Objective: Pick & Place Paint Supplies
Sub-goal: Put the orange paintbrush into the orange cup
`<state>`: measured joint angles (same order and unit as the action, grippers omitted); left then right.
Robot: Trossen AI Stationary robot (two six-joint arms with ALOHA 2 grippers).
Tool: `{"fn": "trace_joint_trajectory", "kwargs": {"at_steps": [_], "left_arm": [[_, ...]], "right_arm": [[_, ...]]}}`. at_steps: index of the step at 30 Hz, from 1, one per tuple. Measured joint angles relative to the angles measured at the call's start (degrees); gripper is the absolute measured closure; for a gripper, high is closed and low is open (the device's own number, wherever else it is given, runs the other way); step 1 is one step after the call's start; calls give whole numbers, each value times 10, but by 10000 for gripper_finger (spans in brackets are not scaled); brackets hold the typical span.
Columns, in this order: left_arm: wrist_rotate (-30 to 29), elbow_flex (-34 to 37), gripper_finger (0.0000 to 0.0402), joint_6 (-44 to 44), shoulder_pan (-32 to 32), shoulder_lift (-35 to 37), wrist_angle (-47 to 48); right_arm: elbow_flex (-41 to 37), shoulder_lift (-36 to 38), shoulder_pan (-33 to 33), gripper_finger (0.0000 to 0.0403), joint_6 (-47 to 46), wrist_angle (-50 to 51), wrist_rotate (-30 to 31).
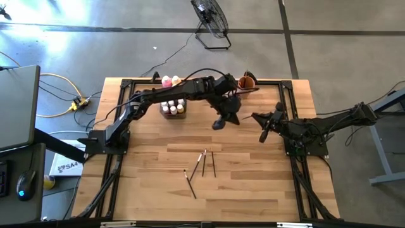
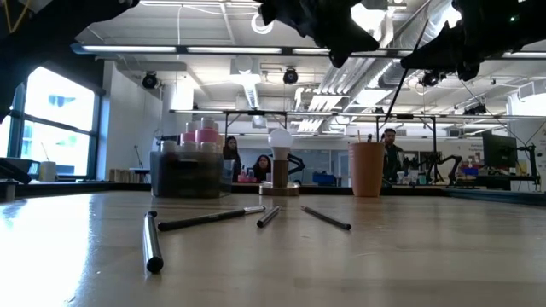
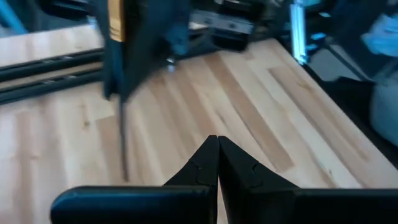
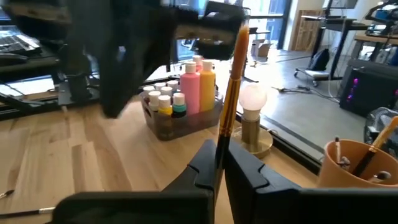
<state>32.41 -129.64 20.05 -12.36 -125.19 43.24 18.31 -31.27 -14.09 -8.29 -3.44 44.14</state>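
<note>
My right gripper [image 4: 219, 163] is shut on a thin paintbrush [image 4: 233, 87] with a dark shaft, above the table's right half [image 1: 264, 132]. My left gripper [image 3: 217, 163] is shut with nothing between its fingers. It hangs over the middle of the table [image 1: 219, 123], a little left of the right gripper. A grey tray [image 4: 180, 124] at the far left holds pink and yellow bottles [image 4: 198, 84] and small white-capped ones [image 1: 172, 106]. Four dark-handled brushes [image 1: 204, 162] lie flat on the wood nearer the front. My right gripper pinches the paintbrush's shaft [image 4: 222, 146] between its two fingers, which lie roughly level and across it. The brush stands nearly upright, its golden part rising past the fingers and a thin dark length [image 3: 122, 140] hanging below them, clear of the table.
An orange cup [image 4: 356, 167] with brushes in it stands at the far edge right of centre. A white ball on a metal base [image 4: 252, 99] sits between it and the tray. A black frame [image 1: 120, 85] rims the tabletop. People sit in the room beyond [image 2: 260, 166].
</note>
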Motion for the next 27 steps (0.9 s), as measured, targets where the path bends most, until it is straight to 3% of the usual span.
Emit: {"fn": "trace_joint_trajectory", "kwargs": {"at_steps": [6, 11, 19, 27], "left_arm": [[34, 13, 401, 26, 20, 1, 39], [-55, 67, 401, 11, 42, -3, -16], [-178, 84, 401, 7, 45, -4, -98], [-206, 84, 402, 7, 45, -3, -141]], "right_arm": [[0, 8, 0, 396, 6, -1, 12], [0, 17, 0, 396, 11, -1, 12], [0, 36, 0, 396, 21, 1, 4], [0, 40, 0, 396, 21, 4, 3]]}}
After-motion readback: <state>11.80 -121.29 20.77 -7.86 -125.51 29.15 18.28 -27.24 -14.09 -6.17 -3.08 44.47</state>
